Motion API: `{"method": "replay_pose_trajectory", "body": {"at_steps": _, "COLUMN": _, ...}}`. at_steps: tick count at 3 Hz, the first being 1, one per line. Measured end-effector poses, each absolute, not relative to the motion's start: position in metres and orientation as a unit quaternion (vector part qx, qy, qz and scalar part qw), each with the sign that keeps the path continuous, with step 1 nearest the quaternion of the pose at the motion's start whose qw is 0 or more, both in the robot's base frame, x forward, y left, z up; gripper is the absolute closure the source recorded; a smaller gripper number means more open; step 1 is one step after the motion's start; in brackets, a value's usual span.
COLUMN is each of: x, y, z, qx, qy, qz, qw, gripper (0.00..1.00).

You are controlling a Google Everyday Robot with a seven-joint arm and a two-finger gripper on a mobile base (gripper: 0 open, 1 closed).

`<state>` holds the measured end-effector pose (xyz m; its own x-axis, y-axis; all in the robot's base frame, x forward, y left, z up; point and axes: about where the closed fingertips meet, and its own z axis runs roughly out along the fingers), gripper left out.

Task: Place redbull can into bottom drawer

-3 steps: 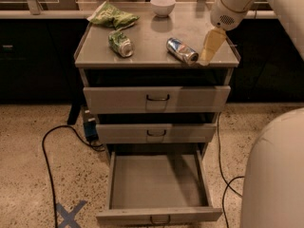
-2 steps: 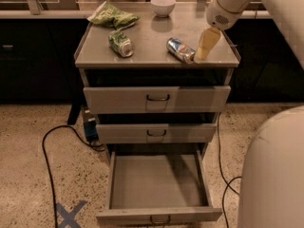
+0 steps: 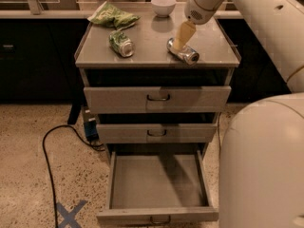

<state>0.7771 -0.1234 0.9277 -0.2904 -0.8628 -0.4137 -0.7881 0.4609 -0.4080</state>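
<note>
The redbull can (image 3: 184,52) lies on its side on the cabinet top (image 3: 156,46), right of centre, its shiny end toward the front right. My gripper (image 3: 180,38) hangs from the white arm at the upper right, its yellowish fingers (image 3: 182,33) pointing down at the can's back end, well above it. The bottom drawer (image 3: 156,182) is pulled wide open below, its flat grey floor bare. The two shallower drawers above it stand slightly open.
A green can (image 3: 121,43) lies on its side left of centre on the top. A green chip bag (image 3: 113,17) and a white bowl (image 3: 163,5) sit at the back. A black cable (image 3: 52,156) runs over the speckled floor at left. My white body fills the right.
My gripper has moved left from the right edge of the cabinet top to over the redbull can. The can and the drawers have not moved.
</note>
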Motion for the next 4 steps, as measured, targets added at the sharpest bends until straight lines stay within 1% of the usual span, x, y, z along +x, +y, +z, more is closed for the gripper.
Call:
{"method": "replay_pose_trajectory", "body": {"at_steps": 1, "x": 0.792, "y": -0.110, "z": 0.928, "qx": -0.485, "qy": 0.815, "qz": -0.046, "qw": 0.315, "gripper": 0.00}}
{"method": "replay_pose_trajectory", "body": {"at_steps": 3, "x": 0.814, "y": -0.109, "z": 0.919, "qx": -0.389, "qy": 0.853, "qz": 0.029, "qw": 0.347, "gripper": 0.00}}
{"method": "replay_pose_trajectory", "body": {"at_steps": 4, "x": 0.818, "y": -0.110, "z": 0.912, "qx": -0.362, "qy": 0.873, "qz": 0.030, "qw": 0.326, "gripper": 0.00}}
